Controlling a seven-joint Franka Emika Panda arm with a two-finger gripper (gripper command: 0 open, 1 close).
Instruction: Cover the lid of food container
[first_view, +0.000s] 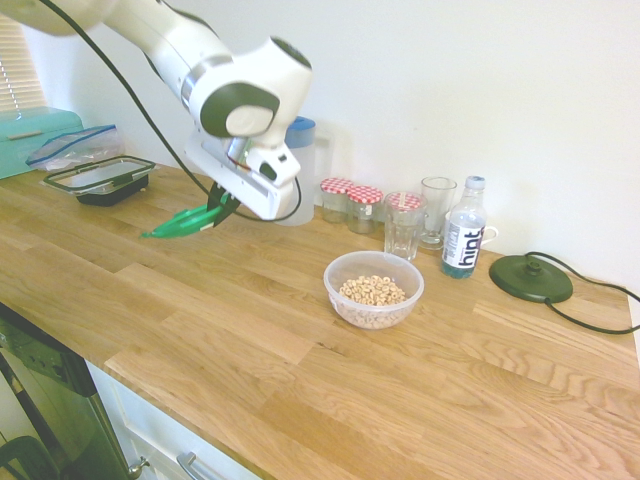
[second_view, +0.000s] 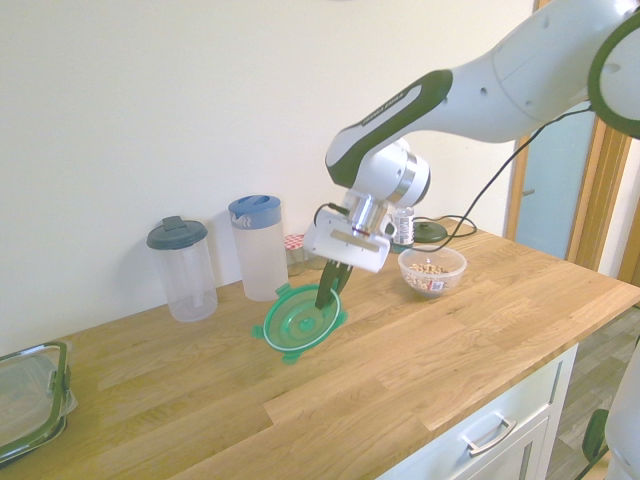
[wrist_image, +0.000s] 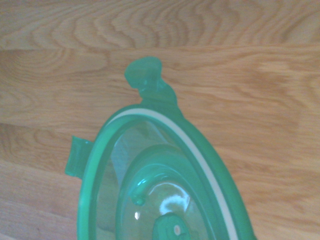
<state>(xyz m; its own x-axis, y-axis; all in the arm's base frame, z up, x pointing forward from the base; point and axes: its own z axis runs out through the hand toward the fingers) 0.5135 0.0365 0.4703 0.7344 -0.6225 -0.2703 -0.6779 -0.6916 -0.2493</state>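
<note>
Now the wooden counter (first_view: 250, 330) is bare under the gripper (second_view: 330, 290), which is clamped tight on the green lid (second_view: 298, 322), held up off the wood. The lid should be carried right, kept flat, and set evenly on the food container (first_view: 373, 290).

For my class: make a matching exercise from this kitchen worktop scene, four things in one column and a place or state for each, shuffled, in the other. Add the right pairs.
Things:
1. lid
2. food container
3. water bottle
4. gripper

Places or states:
A. stands on the worktop, open, with cereal rings inside
B. shut on the rim of a green thing
C. held tilted in the air, above the wood
D. upright between a drinking glass and a dark round base

Pairs: 1-C, 2-A, 3-D, 4-B
</note>
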